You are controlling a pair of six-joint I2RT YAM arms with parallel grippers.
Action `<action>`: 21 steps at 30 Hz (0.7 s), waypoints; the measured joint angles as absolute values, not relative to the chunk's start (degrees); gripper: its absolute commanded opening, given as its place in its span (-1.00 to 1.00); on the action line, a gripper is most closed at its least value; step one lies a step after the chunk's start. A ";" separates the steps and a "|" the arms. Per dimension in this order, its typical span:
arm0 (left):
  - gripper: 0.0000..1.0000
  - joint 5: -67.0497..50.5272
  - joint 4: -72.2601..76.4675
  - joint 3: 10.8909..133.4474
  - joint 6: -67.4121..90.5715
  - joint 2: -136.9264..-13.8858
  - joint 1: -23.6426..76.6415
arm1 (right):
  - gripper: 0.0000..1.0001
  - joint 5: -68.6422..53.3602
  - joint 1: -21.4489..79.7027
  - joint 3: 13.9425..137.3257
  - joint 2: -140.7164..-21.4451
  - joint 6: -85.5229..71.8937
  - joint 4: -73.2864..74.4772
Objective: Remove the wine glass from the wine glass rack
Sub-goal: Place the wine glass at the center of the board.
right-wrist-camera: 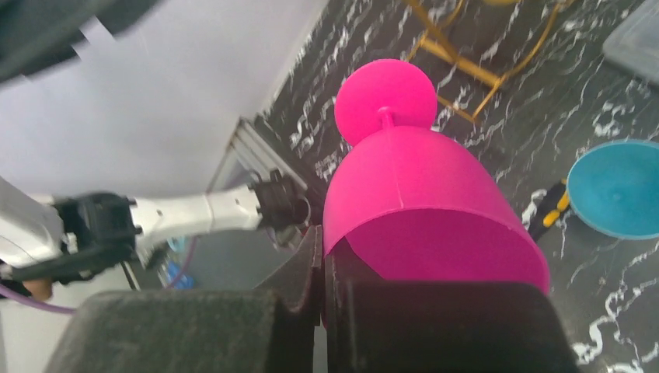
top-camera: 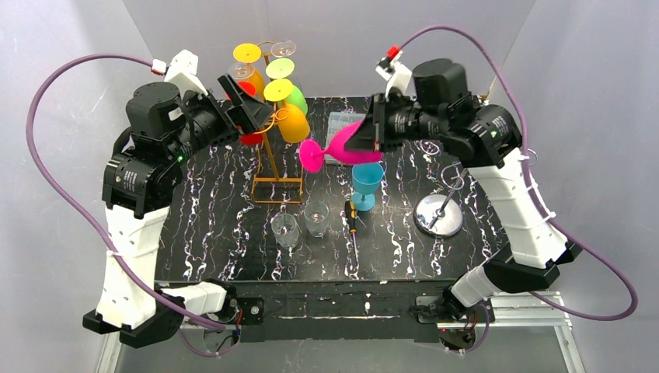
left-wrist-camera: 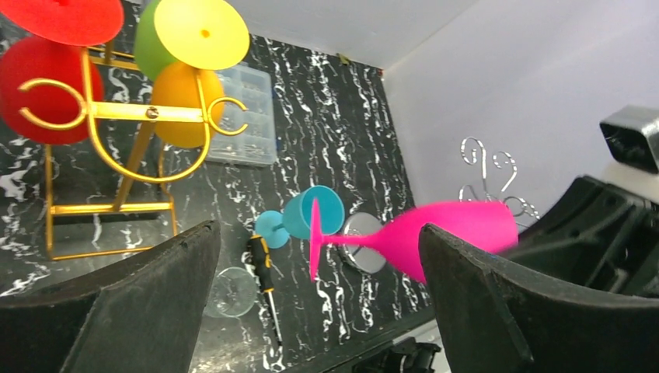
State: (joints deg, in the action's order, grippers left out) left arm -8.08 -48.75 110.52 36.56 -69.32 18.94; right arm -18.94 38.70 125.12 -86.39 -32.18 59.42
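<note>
Centre frame: right end effector (top-camera: 373,138) is pinching the rim of the pink wine glass (top-camera: 351,146); left end effector (top-camera: 250,107) is standing open. Advisable: tilting it upright slowly, clear of the rack (top-camera: 273,167).

The rack (top-camera: 269,155) stands at the back left of the table (top-camera: 217,233), with hanging glasses (top-camera: 291,120) on it. Just to its right, up in the air, a wine glass (top-camera: 342,148) lies on its side in the right gripper (top-camera: 373,128) — foot toward the rack. Below it stands a goblet (top-camera: 367,183), with a screwdriver (top-camera: 351,225) just in front. Two small glasses (top-camera: 285,229) sit in front of the rack — a box (top-camera: 344,120) lies behind.
</note>
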 measured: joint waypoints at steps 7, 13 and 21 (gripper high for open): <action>0.97 -5.34 -51.24 111.39 33.50 -69.34 18.94 | -0.97 -10.98 47.18 124.99 -86.43 -30.00 67.29; 0.97 -4.80 -51.72 111.39 32.53 -69.52 18.94 | -0.97 -3.29 60.27 126.02 -88.51 -29.67 74.67; 0.97 -4.47 -51.99 111.39 31.92 -69.49 18.94 | -0.97 5.28 67.05 114.26 -89.25 -29.85 79.44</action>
